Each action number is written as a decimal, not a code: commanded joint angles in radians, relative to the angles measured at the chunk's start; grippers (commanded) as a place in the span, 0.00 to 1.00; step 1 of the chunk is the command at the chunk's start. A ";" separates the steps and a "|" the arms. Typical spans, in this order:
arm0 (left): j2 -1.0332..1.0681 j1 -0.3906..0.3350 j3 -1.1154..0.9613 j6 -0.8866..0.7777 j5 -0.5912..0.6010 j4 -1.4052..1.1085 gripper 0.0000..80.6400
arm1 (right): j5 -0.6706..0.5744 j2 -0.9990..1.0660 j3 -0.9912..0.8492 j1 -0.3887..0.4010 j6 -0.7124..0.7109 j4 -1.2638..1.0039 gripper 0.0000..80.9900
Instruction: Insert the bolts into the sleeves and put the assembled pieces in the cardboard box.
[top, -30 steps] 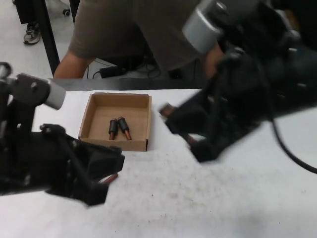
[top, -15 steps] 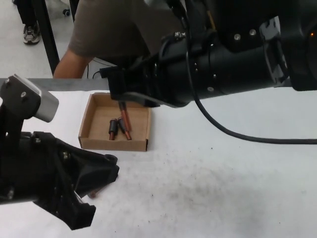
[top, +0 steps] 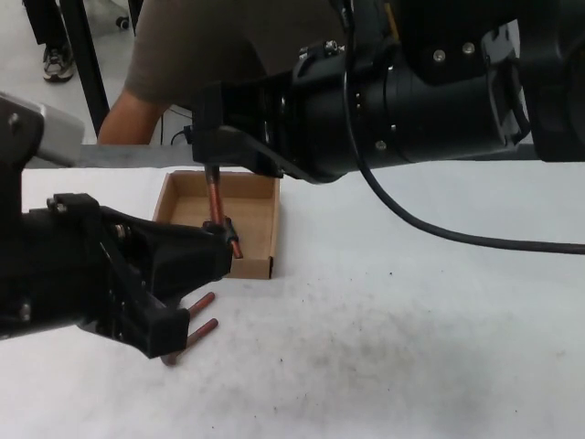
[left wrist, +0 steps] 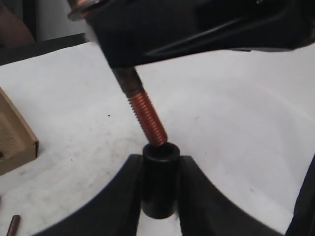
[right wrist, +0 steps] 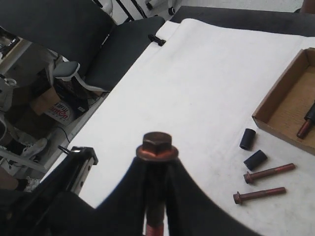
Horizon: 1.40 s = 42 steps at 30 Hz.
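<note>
My left gripper (left wrist: 160, 169) is shut on a black sleeve (left wrist: 159, 189), held upright above the white table. My right gripper (right wrist: 156, 172) is shut on a copper bolt (right wrist: 157, 145) just below its hex head. The bolt's threaded tip (left wrist: 149, 120) meets the sleeve's open top at a slight tilt. In the high view the bolt (top: 215, 197) hangs from the right gripper (top: 212, 163) down to the left gripper (top: 222, 240), in front of the cardboard box (top: 256, 197). An assembled piece (right wrist: 308, 119) lies inside the box (right wrist: 278, 101).
Two loose bolts (top: 199, 304) (top: 198, 331) lie on the table in front of the box, also seen as bolts (right wrist: 269, 173) (right wrist: 259, 195). Two spare black sleeves (right wrist: 248, 139) (right wrist: 255, 160) lie beside them. A person stands behind the bench.
The right arm swung left over the box and brought the bolt upright above the sleeve. The left arm rose, uncovering the loose bolts on the table.
</note>
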 commanded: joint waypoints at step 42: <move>-0.008 0.002 -0.007 -0.076 -0.045 -0.051 0.01 | 0.240 -0.020 -0.002 0.071 0.025 -0.035 0.00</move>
